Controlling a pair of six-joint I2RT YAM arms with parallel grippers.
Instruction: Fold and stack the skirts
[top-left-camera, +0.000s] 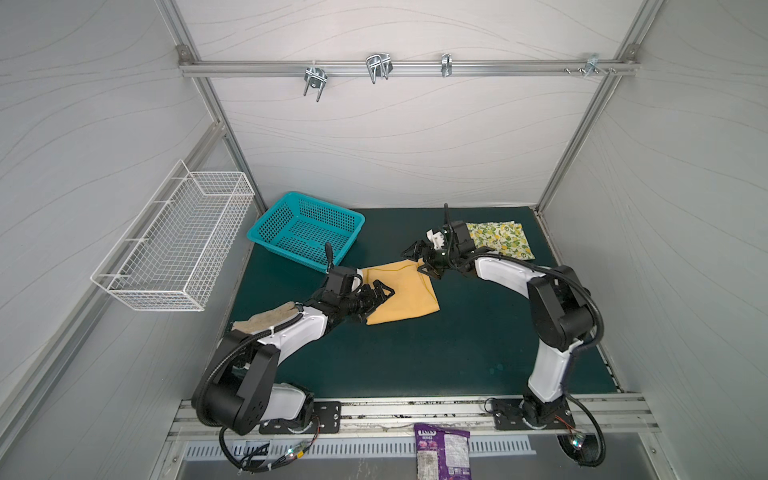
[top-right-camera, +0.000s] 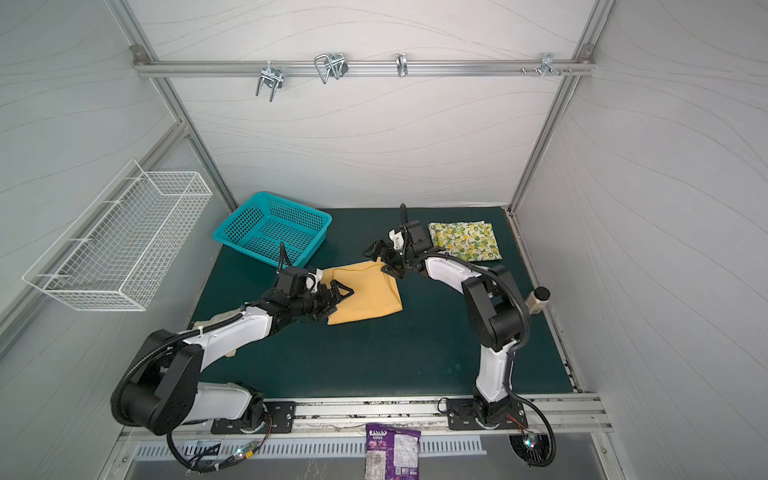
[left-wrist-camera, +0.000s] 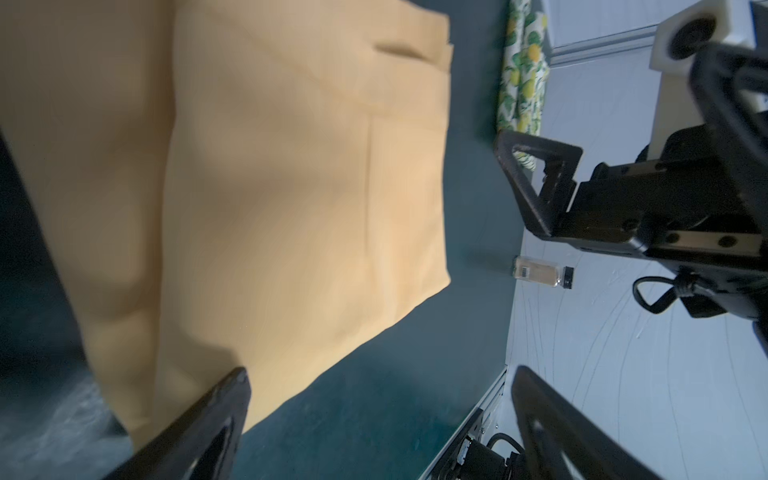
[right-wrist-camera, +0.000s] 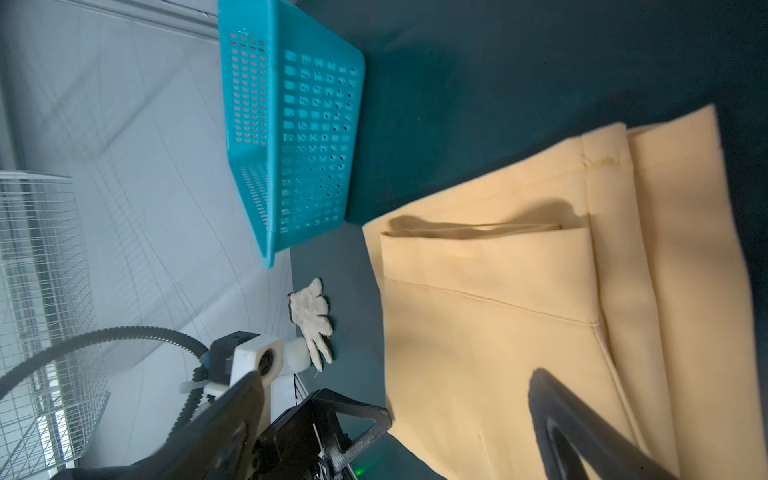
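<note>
Basket (top-left-camera: 266, 216), teal, empty: just beyond the far-left corner of the mustard skirt (top-left-camera: 403, 297), near it but apart. A pale glove (right-wrist-camera: 311, 316) lies left of the skirt, partly under the left arm in both top views.

Left claw (top-left-camera: 384, 293): wide, holding nothing, over the skirt's left edge, tips pointing in toward the cloth.

Mustard skirt: mid-counter (top-left-camera: 415, 357), flat, folded in layers. Overlapping flaps and a seam show in the right wrist view. Outline close to square and turned a little on the counter, so the long axis is hard to call.

Right claw (top-left-camera: 419, 259): wide, empty, at the skirt's far-right corner, low over the cloth. Contact cannot be told.

Lemon skirt (top-left-camera: 505, 239): folded, right of and beyond the mustard skirt, well apart from it, partly hidden by the right wrist. A bottle (top-right-camera: 538, 297) stands farther right, at the counter's edge.

Judgement: the lemon piece looks done; the mustard one is folded at least once and not yet stacked. The claws flank it on opposite sides, so either a further fold or a two-claw lift is open. The stack spot lies rightward and back, and the right arm is the nearer one. The layers may slip apart if only one edge is pinched.
</note>
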